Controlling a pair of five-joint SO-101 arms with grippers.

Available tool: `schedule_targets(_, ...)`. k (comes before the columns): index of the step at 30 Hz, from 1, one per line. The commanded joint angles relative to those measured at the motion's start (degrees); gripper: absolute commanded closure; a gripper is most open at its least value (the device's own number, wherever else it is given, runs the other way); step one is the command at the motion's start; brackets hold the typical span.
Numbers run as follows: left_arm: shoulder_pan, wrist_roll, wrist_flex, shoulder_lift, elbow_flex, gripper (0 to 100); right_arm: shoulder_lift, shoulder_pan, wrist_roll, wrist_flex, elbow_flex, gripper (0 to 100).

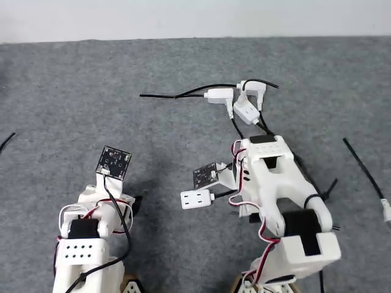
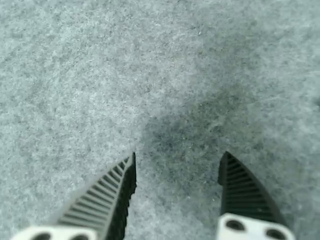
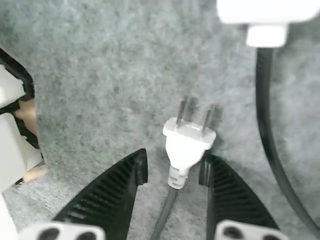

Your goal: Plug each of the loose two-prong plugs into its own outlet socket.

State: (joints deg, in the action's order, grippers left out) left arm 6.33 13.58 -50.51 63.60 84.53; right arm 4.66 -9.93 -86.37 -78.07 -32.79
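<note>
A white two-prong plug (image 3: pixel 189 140) lies on the grey carpet with its prongs pointing away from the wrist. My right gripper (image 3: pixel 174 157) is open, with one finger on each side of the plug's body; one finger (image 3: pixel 220 190) is at or very near it. Past the plug sits a white block (image 3: pixel 257 12) with a black cable (image 3: pixel 270 125). In the high view a white outlet block (image 1: pixel 197 198) lies beside the right arm (image 1: pixel 275 189). My left gripper (image 2: pixel 178 161) is open over bare carpet and holds nothing.
Several white plugs with black cables (image 1: pixel 235 101) are bunched at the far middle of the carpet. Another black cable (image 1: pixel 363 171) runs along the right side to a white end (image 1: pixel 387 210). The left arm (image 1: pixel 91 226) stands at the near left.
</note>
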Motion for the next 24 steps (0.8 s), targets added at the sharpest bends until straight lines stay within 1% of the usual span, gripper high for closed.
schedule_targets(1,-0.18,0.0,0.79,0.79,-0.13,75,-3.12,-2.07,0.88,4.09,-0.97,77.5)
schedule_targets(5,-0.18,0.0,0.79,0.79,-0.13,75,-3.38,-3.65,5.8,12.88,-5.8,77.5)
schedule_targets(7,-0.18,0.0,0.79,0.79,-0.13,75,-3.74,-3.82,7.91,15.16,-7.03,77.5)
schedule_targets(13,-0.18,0.0,0.79,0.79,-0.13,75,-3.82,-3.56,9.85,15.25,-7.12,77.5)
schedule_targets(16,-0.18,0.0,0.79,0.79,-0.13,75,-3.82,-3.82,12.31,15.25,-7.03,77.5)
schedule_targets(19,-0.18,0.0,0.79,0.79,-0.13,75,-3.91,-3.74,12.48,15.78,-6.95,77.8)
schedule_targets(21,-0.18,0.0,0.79,0.79,-0.13,75,-3.91,-3.74,12.48,15.78,-6.95,81.4)
schedule_targets(24,-0.18,0.0,0.79,0.79,-0.13,75,-3.91,-3.74,12.57,15.78,-6.95,91.4)
